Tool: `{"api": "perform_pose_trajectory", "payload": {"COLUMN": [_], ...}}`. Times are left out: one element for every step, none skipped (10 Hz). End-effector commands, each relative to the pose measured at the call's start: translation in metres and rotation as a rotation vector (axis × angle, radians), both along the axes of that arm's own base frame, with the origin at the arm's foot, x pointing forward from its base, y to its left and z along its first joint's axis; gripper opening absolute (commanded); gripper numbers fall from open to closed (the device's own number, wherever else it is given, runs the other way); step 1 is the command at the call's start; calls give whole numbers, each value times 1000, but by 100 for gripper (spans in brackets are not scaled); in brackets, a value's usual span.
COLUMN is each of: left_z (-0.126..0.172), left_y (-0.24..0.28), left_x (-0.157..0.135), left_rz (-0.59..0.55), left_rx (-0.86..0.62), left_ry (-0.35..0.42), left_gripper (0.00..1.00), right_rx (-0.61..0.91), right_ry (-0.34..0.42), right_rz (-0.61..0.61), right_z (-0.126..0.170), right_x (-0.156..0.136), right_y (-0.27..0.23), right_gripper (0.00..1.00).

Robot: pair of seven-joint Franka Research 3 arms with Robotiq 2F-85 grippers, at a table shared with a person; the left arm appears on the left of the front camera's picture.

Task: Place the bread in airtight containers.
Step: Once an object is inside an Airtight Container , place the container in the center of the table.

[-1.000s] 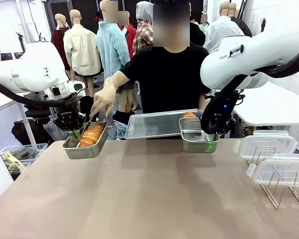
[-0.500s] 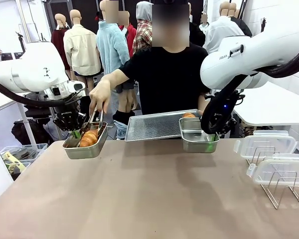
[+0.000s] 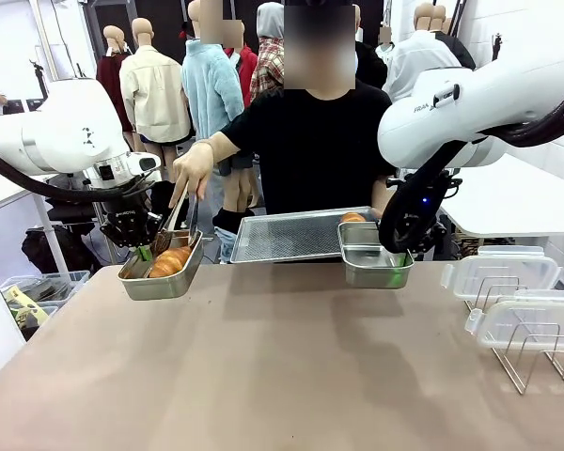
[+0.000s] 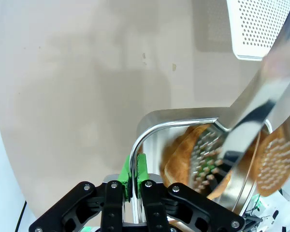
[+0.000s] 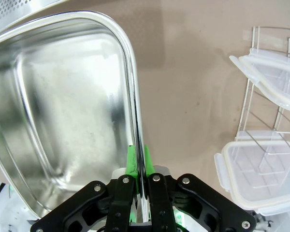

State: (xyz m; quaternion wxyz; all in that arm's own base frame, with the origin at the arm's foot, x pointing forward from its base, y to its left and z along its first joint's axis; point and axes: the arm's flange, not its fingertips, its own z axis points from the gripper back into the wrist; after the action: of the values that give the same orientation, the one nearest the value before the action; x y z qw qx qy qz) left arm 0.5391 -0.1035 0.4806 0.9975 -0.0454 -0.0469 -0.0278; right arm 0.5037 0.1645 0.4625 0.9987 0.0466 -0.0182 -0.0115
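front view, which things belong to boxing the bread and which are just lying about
In the job: croissant in left tin, second croissant, right tin, tongs, tray, clear lids, left claw, right claw, both shut on tin rims.
Lying about: wire rack, side bin.

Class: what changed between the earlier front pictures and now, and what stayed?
The person's hand rose, drawing the tongs up from the croissant, now lying in the left tin. The left end effector and right end effector stayed shut on their tins' rims; the right tin stayed empty.
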Motion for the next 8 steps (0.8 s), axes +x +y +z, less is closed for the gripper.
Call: {"api": "perform_pose_trajectory", "payload": {"left_z": [3,3,3,3,3,3,3,3], "left_y": [1,1,1,1,1,1,1,1], "left_x": [0,0,0,0,0,0,0,0], "left_rz": [-3,-3,-3,-3,-3,-3,-3,-3], "left_rx": [9,9,9,9,9,9,9,9], "left_ry": [-16,-16,-16,-16,-16,-16,-16,-16], "left_gripper": [0,0,0,0,0,0,0,0], "right_rx": [6,6,6,6,6,6,6,6], "right_ry": [-24,-24,-24,-24,-24,-24,-24,-24], "right_rz": [9,9,9,9,9,9,9,9], "right_z": [-2,-2,-2,-2,-2,-2,-2,-2], "right_x": [-1,-1,-1,-1,-1,-1,-1,-1], "right_y": [-1,-1,-1,-1,-1,-1,-1,-1], "right_gripper": [0,0,0,0,0,0,0,0]}}
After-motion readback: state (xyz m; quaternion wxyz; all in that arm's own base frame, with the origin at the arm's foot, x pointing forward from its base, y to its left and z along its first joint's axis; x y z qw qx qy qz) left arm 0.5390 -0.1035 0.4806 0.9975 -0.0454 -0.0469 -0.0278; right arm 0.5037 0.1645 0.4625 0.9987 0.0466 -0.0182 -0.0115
